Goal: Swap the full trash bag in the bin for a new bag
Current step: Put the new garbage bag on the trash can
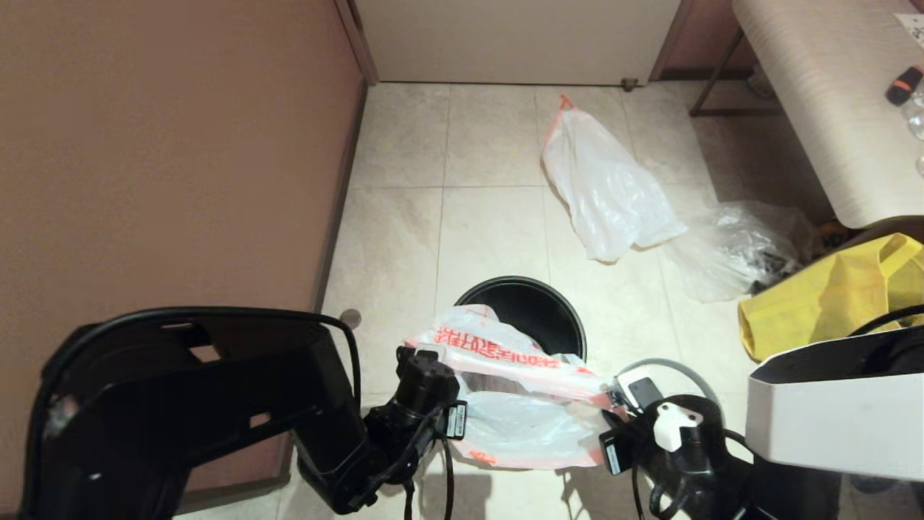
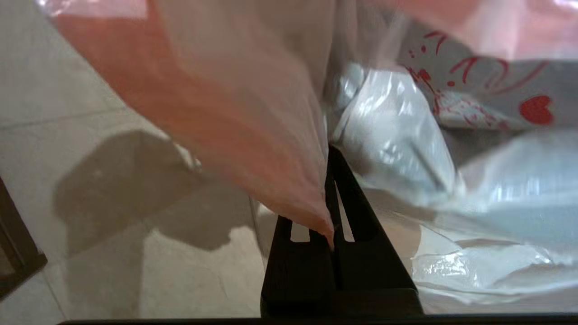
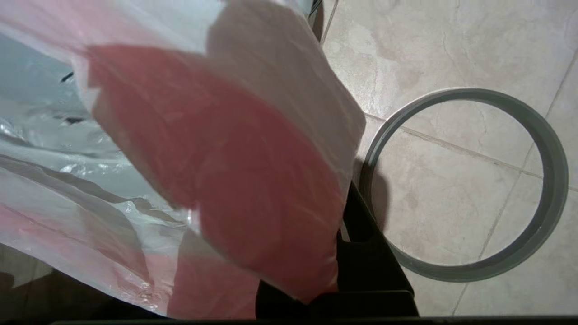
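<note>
Stretching between both closed pincers (image 1: pixel 433 361) (image 1: pixel 613 393), new bag (image 1: pixel 505 390) overhangs bin (image 1: pixel 534 307).

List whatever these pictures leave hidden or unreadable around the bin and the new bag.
- Bin: near rim and floor hidden in head view by the new bag.
- Red lettering on the bag: too small to read.
- Right gripper: fingertips covered by bag film in right wrist view.
- Grey hoop: mostly behind the right wrist in head view.

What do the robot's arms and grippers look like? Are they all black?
Mostly. The left arm is glossy black with thin black cables and a small white label near its wrist. The right arm is black too, with white plastic parts and a big white cover beside it. The left gripper and right gripper have flat black fingers tapering to points.
</note>
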You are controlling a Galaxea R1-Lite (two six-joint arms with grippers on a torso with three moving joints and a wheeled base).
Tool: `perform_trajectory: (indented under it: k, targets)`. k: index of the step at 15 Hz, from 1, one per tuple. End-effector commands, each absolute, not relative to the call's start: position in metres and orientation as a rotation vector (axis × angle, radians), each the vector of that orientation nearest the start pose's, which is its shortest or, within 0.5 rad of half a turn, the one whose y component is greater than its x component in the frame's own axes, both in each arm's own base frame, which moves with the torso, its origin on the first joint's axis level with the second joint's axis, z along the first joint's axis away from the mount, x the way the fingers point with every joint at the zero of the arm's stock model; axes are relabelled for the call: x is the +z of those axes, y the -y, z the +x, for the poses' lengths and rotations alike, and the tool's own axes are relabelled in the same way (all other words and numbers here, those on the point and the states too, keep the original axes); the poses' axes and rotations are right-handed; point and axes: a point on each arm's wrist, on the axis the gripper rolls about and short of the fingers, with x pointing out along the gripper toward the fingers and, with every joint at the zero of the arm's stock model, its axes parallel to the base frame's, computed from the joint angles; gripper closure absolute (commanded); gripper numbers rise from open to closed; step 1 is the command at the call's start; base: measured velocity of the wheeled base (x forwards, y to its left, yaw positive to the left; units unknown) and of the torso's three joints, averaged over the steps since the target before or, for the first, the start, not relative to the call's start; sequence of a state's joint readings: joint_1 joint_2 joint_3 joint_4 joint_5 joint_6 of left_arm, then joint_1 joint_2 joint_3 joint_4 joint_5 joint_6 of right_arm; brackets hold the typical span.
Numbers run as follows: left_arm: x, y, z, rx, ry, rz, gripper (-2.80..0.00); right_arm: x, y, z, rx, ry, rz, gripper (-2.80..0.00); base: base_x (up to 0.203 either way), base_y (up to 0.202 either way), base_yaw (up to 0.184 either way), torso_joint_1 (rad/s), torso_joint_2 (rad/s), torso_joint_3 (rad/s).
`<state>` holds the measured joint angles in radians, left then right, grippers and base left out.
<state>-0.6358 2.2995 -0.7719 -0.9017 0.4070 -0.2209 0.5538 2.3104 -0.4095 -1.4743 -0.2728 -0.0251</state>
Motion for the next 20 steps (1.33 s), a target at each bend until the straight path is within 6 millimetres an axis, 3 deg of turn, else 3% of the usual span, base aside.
perform_trajectory:
  k: [1,4,5,7,11,13,16,17,20]
  targets:
    - [-0.029,0.211,0.307,-0.141,-0.575,0.123,0.0,-0.03,-0.157,0.275,0.265,-0.406,-0.204,0.0,0.0,0.0,0.0,0.0,0.0,0.0]
    - [-0.017,0.22,0.343,0.016,-0.406,0.074,0.0,-0.011,-0.151,0.295,0.224,-0.317,-0.177,0.0,0.0,0.0,0.0,0.0,0.0,0.0]
    - [-0.009,0.222,0.345,0.033,-0.352,0.048,0.0,-0.004,-0.15,0.296,0.222,-0.298,-0.171,0.0,0.0,0.0,0.0,0.0,0.0,0.0]
    - [-0.004,0.228,0.334,0.006,-0.325,0.038,0.0,0.007,-0.148,0.292,0.221,-0.288,-0.17,0.0,0.0,0.0,0.0,0.0,0.0,0.0]
    - [-0.023,0.234,0.314,-0.031,-0.387,0.089,0.0,-0.007,-0.152,0.273,0.263,-0.383,-0.247,0.0,0.0,0.0,0.0,0.0,0.0,0.0]
    - [-0.024,0.236,0.315,-0.035,-0.386,0.093,0.0,-0.018,-0.156,0.273,0.277,-0.405,-0.271,0.0,0.0,0.0,0.0,0.0,0.0,0.0]
    - [-0.024,0.236,0.316,-0.032,-0.383,0.091,0.0,-0.019,-0.159,0.277,0.281,-0.39,-0.283,0.0,0.0,0.0,0.0,0.0,0.0,0.0]
    - [-0.024,0.235,0.315,-0.035,-0.385,0.101,-2.8,-0.018,-0.159,0.277,0.28,-0.386,-0.281,-2.8,0.0,0.0,0.0,0.0,0.0,0.0]
    - [-0.013,0.235,0.311,-0.047,-0.351,0.088,-2.8,-0.008,-0.158,0.272,0.287,-0.369,-0.275,-2.8,0.0,0.0,0.0,0.0,0.0,0.0]
